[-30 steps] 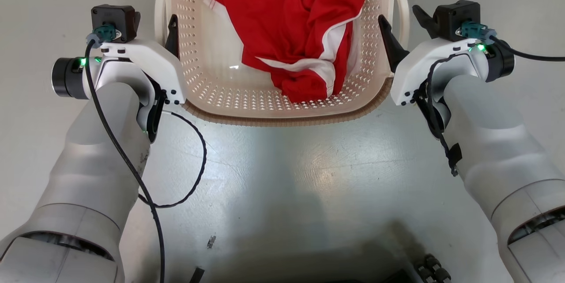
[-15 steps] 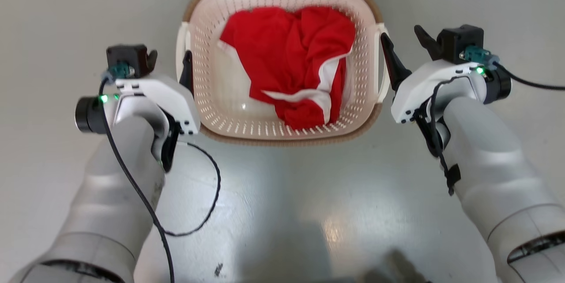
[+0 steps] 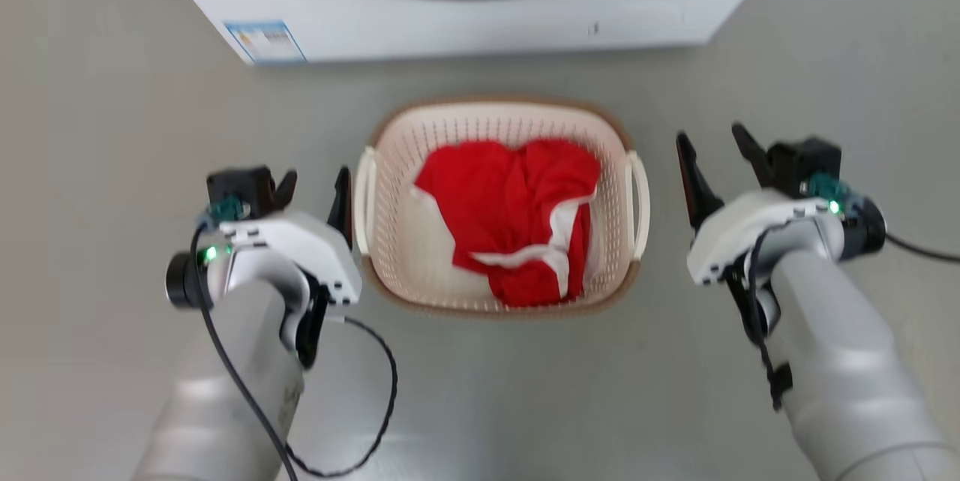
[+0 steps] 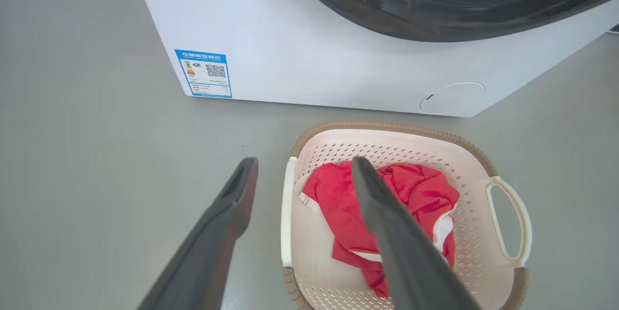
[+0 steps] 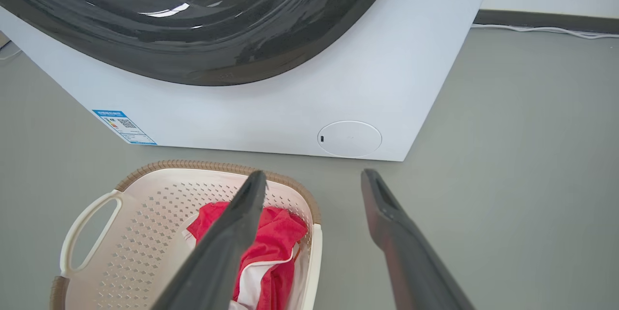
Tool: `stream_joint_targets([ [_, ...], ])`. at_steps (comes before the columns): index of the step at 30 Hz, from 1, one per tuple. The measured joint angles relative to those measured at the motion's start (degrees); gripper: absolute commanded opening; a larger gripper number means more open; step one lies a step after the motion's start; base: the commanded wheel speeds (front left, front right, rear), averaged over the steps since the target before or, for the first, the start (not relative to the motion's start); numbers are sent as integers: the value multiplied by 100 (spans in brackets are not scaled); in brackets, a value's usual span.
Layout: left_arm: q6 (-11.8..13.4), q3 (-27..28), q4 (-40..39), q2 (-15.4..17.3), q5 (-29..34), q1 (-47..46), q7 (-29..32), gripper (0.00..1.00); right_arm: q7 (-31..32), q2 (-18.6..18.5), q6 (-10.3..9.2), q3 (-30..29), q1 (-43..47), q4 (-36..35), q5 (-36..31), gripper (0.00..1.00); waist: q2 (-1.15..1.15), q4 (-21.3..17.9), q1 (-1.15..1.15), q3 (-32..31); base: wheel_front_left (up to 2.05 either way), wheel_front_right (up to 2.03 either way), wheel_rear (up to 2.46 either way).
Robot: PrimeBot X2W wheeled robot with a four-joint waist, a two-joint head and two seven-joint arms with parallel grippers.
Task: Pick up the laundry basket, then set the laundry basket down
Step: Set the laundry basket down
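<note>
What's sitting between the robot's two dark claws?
In the head view, a cream-white perforated plastic laundry basket with a brown woven-look rim lies between the left gripper and the right gripper. It holds a crumpled red-and-white garment.

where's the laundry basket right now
In the head view the cream-white perforated plastic laundry basket sits on the grey floor, just before the white washing machine, between the open left pincer and right pincer.
</note>
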Motion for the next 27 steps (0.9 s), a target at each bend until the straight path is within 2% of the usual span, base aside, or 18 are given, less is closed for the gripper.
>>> stream_joint_targets([
  [13, -9, 745, -869, -24, 391, 1248, 1, 100, 0, 12, 0, -318, 977, -761, -400, 100, 0, 178, 0, -1321, 0, 0, 0],
  [27, -253, 1602, -1878, -40, 911, 2434, 1, 100, 0, 26, -1, -670, 2039, -1627, -621, 100, 0, 279, 0, -2335, 0, 0, 0],
])
